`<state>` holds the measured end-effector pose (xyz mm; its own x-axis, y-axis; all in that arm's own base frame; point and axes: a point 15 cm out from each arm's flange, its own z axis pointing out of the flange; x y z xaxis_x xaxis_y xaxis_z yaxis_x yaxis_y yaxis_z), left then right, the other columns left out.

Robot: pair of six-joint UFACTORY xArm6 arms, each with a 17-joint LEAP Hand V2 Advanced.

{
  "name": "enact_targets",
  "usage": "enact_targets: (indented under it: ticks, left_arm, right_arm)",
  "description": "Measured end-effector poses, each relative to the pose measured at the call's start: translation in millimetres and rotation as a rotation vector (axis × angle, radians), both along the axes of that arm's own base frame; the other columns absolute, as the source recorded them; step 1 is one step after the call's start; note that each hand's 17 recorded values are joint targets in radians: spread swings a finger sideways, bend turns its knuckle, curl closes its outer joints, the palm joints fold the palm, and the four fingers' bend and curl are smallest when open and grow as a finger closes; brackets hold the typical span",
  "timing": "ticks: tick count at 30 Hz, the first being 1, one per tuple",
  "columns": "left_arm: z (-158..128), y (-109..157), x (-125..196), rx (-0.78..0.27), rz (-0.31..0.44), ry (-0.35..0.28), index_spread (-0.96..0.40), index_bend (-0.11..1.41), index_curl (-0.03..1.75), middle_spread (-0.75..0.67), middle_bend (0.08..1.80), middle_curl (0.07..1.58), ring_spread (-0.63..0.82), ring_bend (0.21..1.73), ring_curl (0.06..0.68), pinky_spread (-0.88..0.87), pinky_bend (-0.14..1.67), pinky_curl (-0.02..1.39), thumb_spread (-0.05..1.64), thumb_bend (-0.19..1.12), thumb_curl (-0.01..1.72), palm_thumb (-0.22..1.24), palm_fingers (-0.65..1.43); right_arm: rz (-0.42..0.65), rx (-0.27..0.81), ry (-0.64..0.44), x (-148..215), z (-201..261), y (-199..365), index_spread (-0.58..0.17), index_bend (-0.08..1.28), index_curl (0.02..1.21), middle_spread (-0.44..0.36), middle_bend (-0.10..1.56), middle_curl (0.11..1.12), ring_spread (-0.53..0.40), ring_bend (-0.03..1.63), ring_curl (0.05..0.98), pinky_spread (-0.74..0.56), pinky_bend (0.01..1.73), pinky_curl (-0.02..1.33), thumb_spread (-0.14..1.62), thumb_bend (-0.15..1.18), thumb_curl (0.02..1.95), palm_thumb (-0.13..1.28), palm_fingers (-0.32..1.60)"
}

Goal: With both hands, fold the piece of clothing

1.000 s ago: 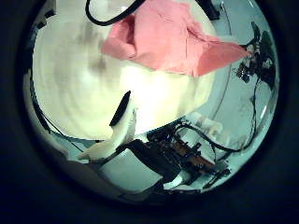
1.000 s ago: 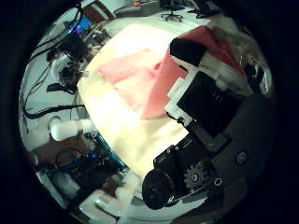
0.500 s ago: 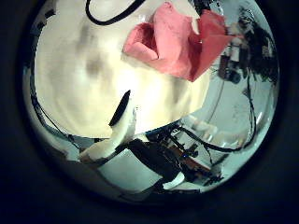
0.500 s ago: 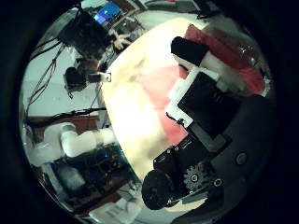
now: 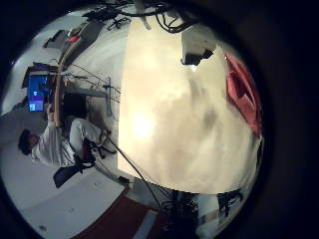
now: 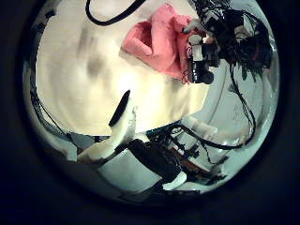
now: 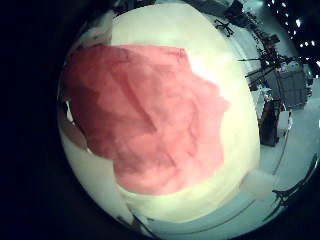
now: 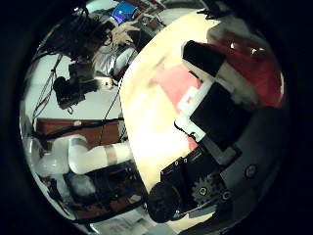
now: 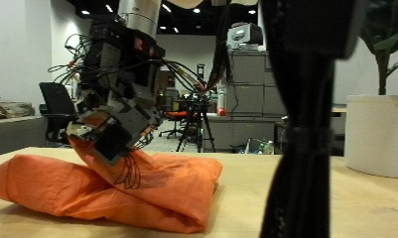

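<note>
So the orange garment point(image 9: 106, 193) is lying in a rumpled heap on the counter point(image 9: 344, 213), doubled over itself with a fat roll along the front instead of a clean crease. The right hand point(image 9: 113, 124) is down on top of it, fingers sunk into the fabric. Honestly I can't tell whether they're pinching cloth or just pressing on it. From that hand's little finger side palm camera the garment fills about half the view, so it's really close. The left hand point(image 6: 127, 131) is well away from the garment over bare counter, fingers straight and holding nothing. That's my main worry: with only one hand on the cloth, any pull will probably drag the whole bundle along instead of laying one layer over another, and you end up with a wad rather than a fold. Second thing: if the right hand's grip only has the top layer, or no real grip at all, the cloth could slip out halfway through a lift and flop back crooked. Third, the left palm views make it look like the garment sits near one edge of the counter, so a sloppy tug that way might slide part of it off. I'd guess the left hand needs to come in and pin or grab the other side before anything gets pulled.
</note>
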<state>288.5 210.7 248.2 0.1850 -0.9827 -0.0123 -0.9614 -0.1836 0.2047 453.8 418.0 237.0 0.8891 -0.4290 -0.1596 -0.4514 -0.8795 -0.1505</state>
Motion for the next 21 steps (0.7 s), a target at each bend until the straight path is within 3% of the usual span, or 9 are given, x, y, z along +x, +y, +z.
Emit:
enact_targets:
  ticks: [4, 6, 7, 10, 15, 21]
  left_arm:
    - [-1, -3, 0, -0.001, -0.003, 0.004, 0.07, 0.15, 0.28, 0.11, 0.21, 0.37, 0.2, 0.64, 0.221, 0.04, 0.57, 0.35, 1.13, -0.02, 0.29, 0.44, 0.15]
    - [1, -5, 0, 0.001, -0.007, 0.001, 0.07, 0.16, 0.29, 0.11, 0.21, 0.37, 0.2, 0.64, 0.22, 0.04, 0.57, 0.35, 1.13, -0.02, 0.29, 0.44, 0.15]
    - [3, -7, 1, 0.004, -0.01, -0.002, 0.07, 0.16, 0.29, 0.11, 0.21, 0.37, 0.2, 0.64, 0.219, 0.04, 0.57, 0.35, 1.13, -0.02, 0.29, 0.44, 0.15]
    - [5, -13, 2, 0.002, -0.019, -0.003, 0.07, 0.16, 0.29, 0.11, 0.21, 0.37, 0.2, 0.64, 0.218, 0.04, 0.57, 0.35, 1.13, -0.02, 0.29, 0.44, 0.15]
    - [12, -24, 8, 0.013, -0.038, -0.019, 0.07, 0.16, 0.29, 0.1, 0.21, 0.38, 0.2, 0.65, 0.217, 0.04, 0.57, 0.35, 1.14, -0.02, 0.28, 0.45, 0.15]
    - [26, -38, 8, 0.019, -0.062, -0.032, 0.06, 0.16, 0.29, 0.1, 0.21, 0.38, 0.2, 0.64, 0.216, 0.04, 0.58, 0.35, 1.14, -0.02, 0.29, 0.46, 0.16]
  right_arm:
    - [0.033, 0.089, -0.002, -1, 37, -1, -0.315, 0.82, 0.71, -0.117, 1.14, 0.67, -0.293, 1.11, 0.519, -0.36, 0.72, 0.54, 0.98, -0.02, 0.68, 0.97, 0.43]
    - [0.041, 0.14, 0.0, -7, 68, -5, -0.364, 0.7, 0.66, -0.111, 1.01, 0.62, -0.274, 1.06, 0.495, -0.23, 0.76, 0.53, 0.95, -0.02, 0.68, 0.97, 0.25]
    - [0.04, 0.143, 0.001, -8, 76, -11, -0.391, 0.59, 0.6, -0.102, 0.87, 0.57, -0.246, 1.02, 0.468, -0.15, 0.81, 0.53, 0.94, -0.02, 0.69, 0.96, 0.09]
    - [0.033, 0.139, 0.024, -15, 100, -34, -0.433, 0.44, 0.52, -0.08, 0.66, 0.48, -0.164, 0.97, 0.441, 0.03, 0.92, 0.54, 0.92, -0.02, 0.69, 0.95, -0.03]
    - [-0.004, 0.185, -0.047, -11, 158, -63, -0.478, 0.31, 0.41, -0.061, 0.5, 0.4, -0.062, 0.85, 0.363, 0.24, 0.92, 0.5, 0.91, -0.02, 0.7, 0.95, 0.01]
    - [-0.065, 0.191, -0.09, -16, 210, -117, -0.47, 0.28, 0.39, -0.048, 0.44, 0.37, -0.003, 0.78, 0.32, 0.35, 0.84, 0.44, 0.89, -0.02, 0.71, 0.94, 0.07]
